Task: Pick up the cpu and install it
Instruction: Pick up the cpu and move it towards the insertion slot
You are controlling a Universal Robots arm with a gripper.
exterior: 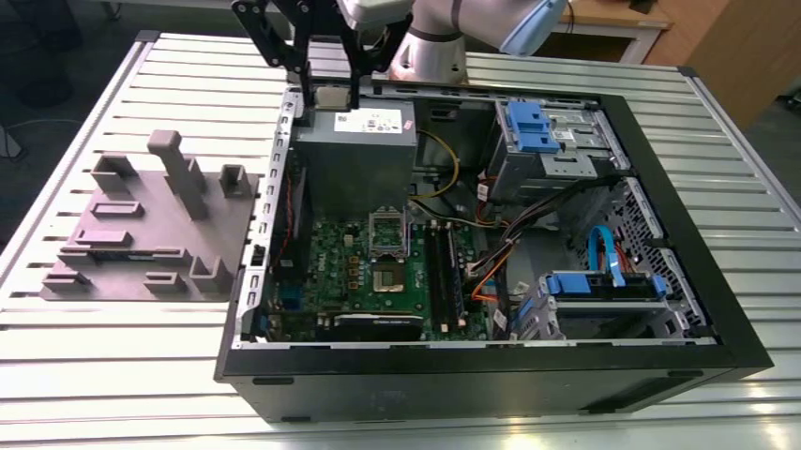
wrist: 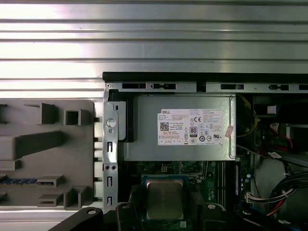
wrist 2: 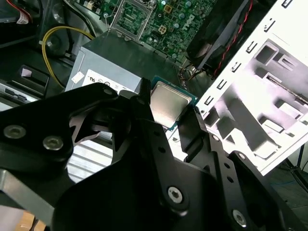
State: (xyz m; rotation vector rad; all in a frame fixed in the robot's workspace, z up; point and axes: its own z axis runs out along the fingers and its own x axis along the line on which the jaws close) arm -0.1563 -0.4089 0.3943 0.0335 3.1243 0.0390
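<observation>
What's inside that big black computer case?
A grey power supply, a green motherboard, cables and blue drive brackets. Whatever lies beneath the power supply is covered. The gripper holds the cpu, not yet installed.

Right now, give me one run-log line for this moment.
gripper: shut on cpu | place: above case, by power supply | cpu: not on motherboard

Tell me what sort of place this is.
Probably a robotics lab or an assembly test bench. A slatted metal table carries an open computer case and a grey fixture with upright blocks, and the arm's claw grips the cpu.
</observation>
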